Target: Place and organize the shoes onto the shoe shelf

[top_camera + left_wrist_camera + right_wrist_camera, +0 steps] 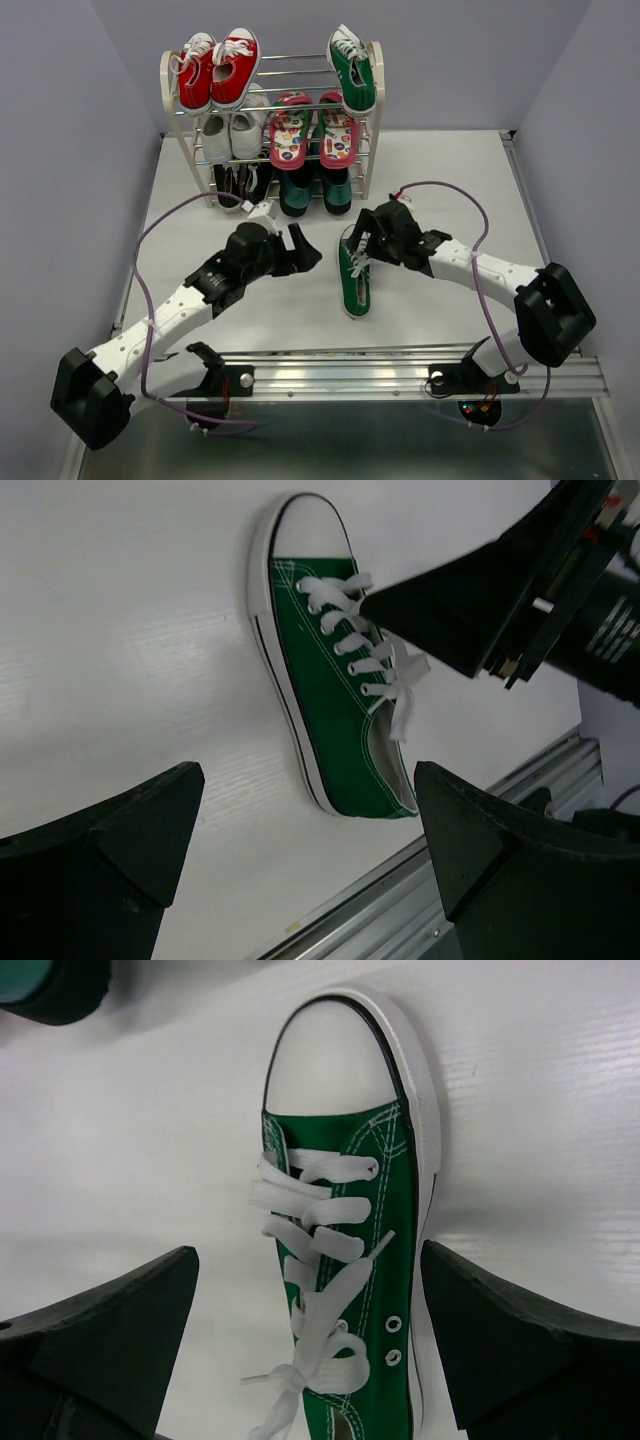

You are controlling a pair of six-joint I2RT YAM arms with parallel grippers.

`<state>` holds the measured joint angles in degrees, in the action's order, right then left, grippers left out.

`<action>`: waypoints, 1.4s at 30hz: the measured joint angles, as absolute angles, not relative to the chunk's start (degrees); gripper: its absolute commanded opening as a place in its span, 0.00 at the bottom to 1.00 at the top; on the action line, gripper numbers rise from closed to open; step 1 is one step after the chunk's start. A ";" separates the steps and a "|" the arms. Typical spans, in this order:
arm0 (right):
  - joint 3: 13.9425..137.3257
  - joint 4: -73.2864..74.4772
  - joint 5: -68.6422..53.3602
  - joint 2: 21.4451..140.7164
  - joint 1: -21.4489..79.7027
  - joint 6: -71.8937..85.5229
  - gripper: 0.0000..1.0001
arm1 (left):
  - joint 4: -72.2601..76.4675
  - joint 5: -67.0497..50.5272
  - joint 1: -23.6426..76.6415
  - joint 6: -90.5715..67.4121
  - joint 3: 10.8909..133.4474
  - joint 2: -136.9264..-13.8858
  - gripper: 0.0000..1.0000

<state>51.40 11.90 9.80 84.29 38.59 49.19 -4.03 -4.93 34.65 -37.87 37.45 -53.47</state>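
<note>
Beneath the right gripper: the loose green sneaker [385, 1200] lies on its sole on the white table [450, 180]. Its laced middle sits between the two fingers and its white toe cap reaches out ahead of them.
Right gripper [308, 1260]: jaws spread wider than the shoe, holding nothing. From the left wrist view one finger hangs over the laces, and I cannot tell whether it touches them.
Left gripper [308, 775]: also wide open and empty, off to one side of the sneaker and apart from it.
Shoe shelf [377, 130]: beyond both grippers. The other green sneaker [352, 65] rests on the top tier at the right-arm end, with bare rods between it and the red sneakers [218, 68].
Lower tiers: red flip-flops [312, 130] sit on the middle tier and dark teal slip-ons [315, 190] on the bottom. White sneakers [232, 130] and black sneakers [240, 182] are beside them.
Step in hand: by my reading, backing the right gripper away from the last shoe, just let go; the rest of the task's shoes look shelved.
Next move: draw the right gripper away and bring the left one in to the sneaker, squarely enough that it doesn't twist. Then lift it and set it in the gap beside its mate, facing the same way.
Watch: the loose laces could snag on a finger or a rod.
</note>
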 measured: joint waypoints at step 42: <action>46.00 18.09 23.59 70.11 18.02 37.28 1.00 | -22.33 13.04 65.28 -47.92 61.34 -92.71 0.99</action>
